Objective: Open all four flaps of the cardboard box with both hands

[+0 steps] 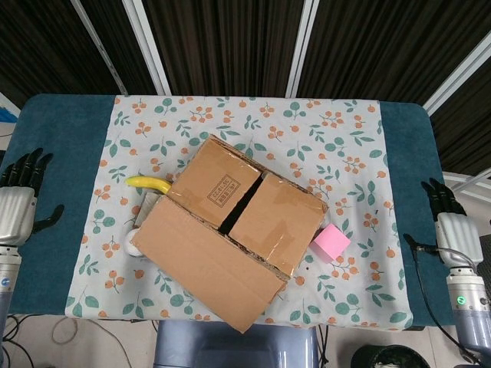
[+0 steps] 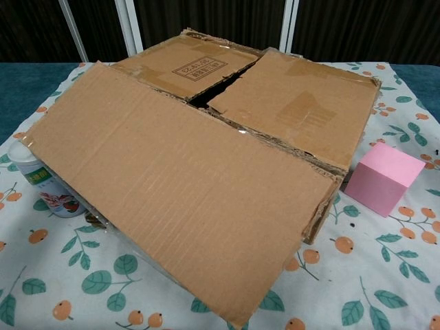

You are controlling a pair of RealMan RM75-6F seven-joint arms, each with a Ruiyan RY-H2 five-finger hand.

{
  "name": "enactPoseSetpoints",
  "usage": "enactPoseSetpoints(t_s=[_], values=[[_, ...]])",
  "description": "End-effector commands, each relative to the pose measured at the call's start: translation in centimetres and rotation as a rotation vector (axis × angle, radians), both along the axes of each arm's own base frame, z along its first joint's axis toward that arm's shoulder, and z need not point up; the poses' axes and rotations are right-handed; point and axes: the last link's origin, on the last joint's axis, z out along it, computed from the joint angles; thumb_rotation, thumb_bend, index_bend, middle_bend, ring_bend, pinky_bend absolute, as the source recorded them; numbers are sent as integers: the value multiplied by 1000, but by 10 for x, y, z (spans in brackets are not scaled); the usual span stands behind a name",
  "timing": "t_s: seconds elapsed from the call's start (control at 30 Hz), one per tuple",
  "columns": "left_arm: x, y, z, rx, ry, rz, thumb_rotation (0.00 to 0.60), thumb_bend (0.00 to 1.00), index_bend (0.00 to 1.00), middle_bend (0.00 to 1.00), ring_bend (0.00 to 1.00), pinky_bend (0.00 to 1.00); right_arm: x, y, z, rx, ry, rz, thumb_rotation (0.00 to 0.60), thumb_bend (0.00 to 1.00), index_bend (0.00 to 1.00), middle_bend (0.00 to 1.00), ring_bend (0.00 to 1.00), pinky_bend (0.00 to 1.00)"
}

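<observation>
- Cardboard box (image 1: 230, 230) sits mid-tabletop (image 1: 69, 123), near flap folded out, two top flaps flat.
- My left hand (image 1: 17, 207) and right hand (image 1: 447, 222) hang off the sides, fingers spread, holding nothing.

Bright, even overhead light, soft shadows (dark backdrop), both views sharp.
</observation>
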Motion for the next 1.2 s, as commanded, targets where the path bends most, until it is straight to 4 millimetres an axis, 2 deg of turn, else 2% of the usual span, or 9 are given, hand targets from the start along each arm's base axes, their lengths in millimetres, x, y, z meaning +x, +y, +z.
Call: enactPoseSetpoints(t_s=[0.03,0.2,0.3,0.4,0.5,0.57,0.67,0.87,1.2], values=[[-3,-2,-1,5,-15,6,600,255,0,0,15,113,29,-22,9,11,42,94,600,249,0,0,27,206],[-4,-3,0,9,-17,-1,600,255,0,0,15,113,72,-57,19,38,70,190,600,280,2,16,62,210],[-4,-4,1,16,-26,-8,600,255,0,0,15,113,108,-85,25,68,131,261,600,345,56,80,111,236],[-5,-4,2,12,-34,-11,600,255,0,0,15,113,131,-98,25,90,166,309,600,486,158,157,173,260],[-5,-3,3,8,-49,-9,600,255,0,0,15,113,158,-112,22,112,203,377,600,746,272,265,268,308],[-5,-3,3,4,-58,-9,600,255,0,0,15,113,177,-120,16,131,223,422,600,865,327,310,306,325],[-5,-3,4,-1,-63,-9,600,255,0,0,15,113,197,-129,6,166,246,467,600,986,390,360,350,354],[-5,-2,5,-6,-75,-6,600,255,0,0,15,113,228,-138,-29,272,286,537,600,1000,475,423,380,359],[-9,0,5,-13,-77,4,600,255,0,0,15,113,256,-144,-82,355,336,607,600,1000,484,430,379,359]])
